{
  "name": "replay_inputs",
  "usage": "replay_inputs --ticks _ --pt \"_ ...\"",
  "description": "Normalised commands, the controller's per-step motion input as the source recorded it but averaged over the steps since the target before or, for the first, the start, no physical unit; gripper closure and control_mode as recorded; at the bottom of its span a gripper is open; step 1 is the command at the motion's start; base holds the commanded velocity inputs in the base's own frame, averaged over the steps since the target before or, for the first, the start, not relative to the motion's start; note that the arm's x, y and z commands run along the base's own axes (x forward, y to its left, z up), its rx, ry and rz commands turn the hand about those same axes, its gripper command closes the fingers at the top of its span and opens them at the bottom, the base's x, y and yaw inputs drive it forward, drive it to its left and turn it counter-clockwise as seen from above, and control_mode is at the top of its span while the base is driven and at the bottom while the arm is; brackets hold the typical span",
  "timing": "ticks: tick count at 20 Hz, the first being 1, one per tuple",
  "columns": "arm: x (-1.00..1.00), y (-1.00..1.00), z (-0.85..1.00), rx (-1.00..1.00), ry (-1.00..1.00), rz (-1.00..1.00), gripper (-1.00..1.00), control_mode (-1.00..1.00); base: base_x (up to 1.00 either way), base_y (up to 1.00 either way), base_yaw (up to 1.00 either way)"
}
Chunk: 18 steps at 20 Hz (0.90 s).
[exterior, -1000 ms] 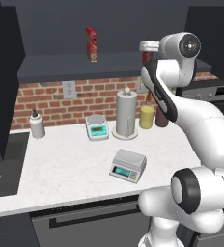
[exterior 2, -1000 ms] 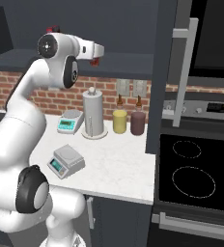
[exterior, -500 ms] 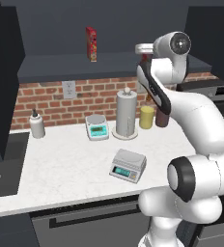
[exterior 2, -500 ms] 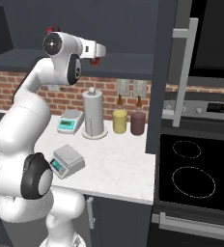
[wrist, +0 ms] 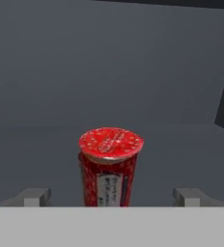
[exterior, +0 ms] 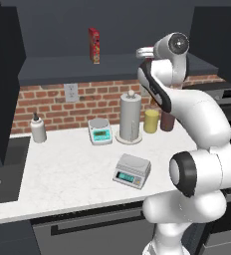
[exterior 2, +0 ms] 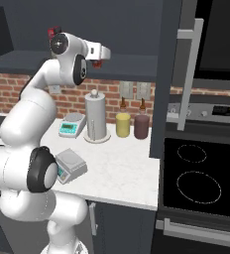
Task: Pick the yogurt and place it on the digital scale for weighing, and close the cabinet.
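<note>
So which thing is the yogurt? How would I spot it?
Find the big dark cabinet above the brick wall; its open shelf holds two red things. The yogurt is the short dark-red cup with a brighter red lid, standing right in front of the robot's open pincer. It is squat and round, unlike the tall narrow red box further along.

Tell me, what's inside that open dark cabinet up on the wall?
On its shelf stand a tall red box and a small red yogurt, right before the robot's open hand. The arm covers part of the shelf, so anything behind it stays hidden.
</note>
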Motion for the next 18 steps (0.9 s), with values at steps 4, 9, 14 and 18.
replay_inputs --ticks 4,9,14,18 --pt "0.11 0.00 0.00 0.00 0.00 0.00 -1.00 -1.00 0.00 0.00 0.00" --pt "0.11 0.00 0.00 0.00 0.00 0.00 -1.00 -1.00 0.00 0.00 0.00" --pt "0.22 0.00 -0.01 0.00 0.00 0.00 -1.00 -1.00 0.00 0.00 0.00" --pt "0.13 0.00 0.00 0.00 0.00 0.00 -1.00 -1.00 0.00 0.00 0.00"
